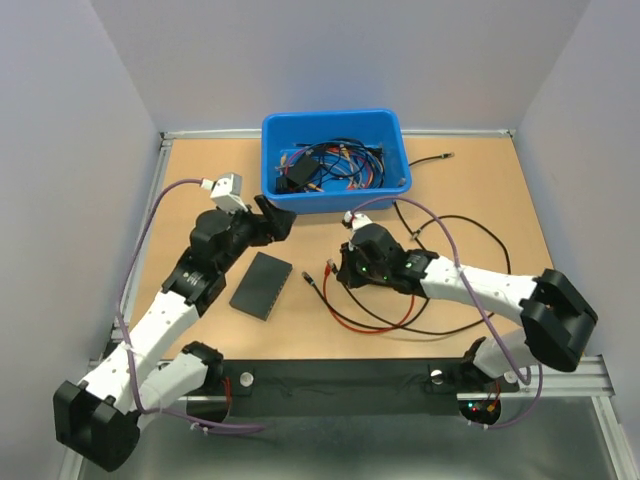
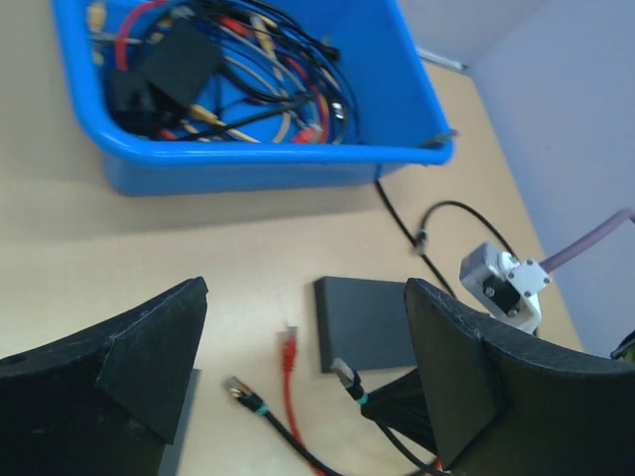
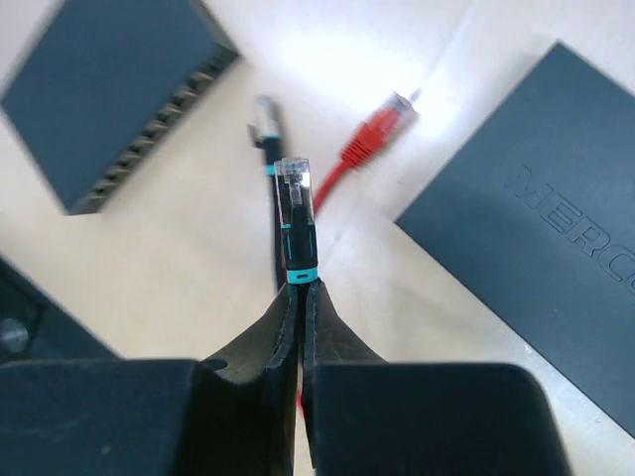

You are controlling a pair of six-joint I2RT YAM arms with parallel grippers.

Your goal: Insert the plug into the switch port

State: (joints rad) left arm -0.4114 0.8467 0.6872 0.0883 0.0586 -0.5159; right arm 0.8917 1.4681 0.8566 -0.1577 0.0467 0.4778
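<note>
Right wrist view gives the only legible writing: pale raised letters "MERC" on the lid of a flat dark box (image 3: 536,228), the word cut off by the frame edge; across from it lies the switch (image 3: 99,79), a second dark box with a row of ports along the side that faces the cables; no label on it can be read. The red plug (image 3: 382,127) lies flat on the counter (image 3: 198,258) between these two boxes, its red cable trailing toward the camera, with a loose black plug (image 3: 264,117) just beside it; neither claw touches it. The right claw (image 3: 300,288) is pressed fully together on a different connector, a black-cabled plug (image 3: 295,183) with a teal band and a clear tip, which sticks out past the fingertips. The left claw (image 2: 306,297) stands spread wide and holds nothing, above the counter near the blue bin (image 2: 248,169) of tangled cables. The counter is a tan, wood-toned board with a metal rail (image 1: 450,131) at its rim; plain pale grey walls (image 1: 330,50) close it in on three sides.
</note>
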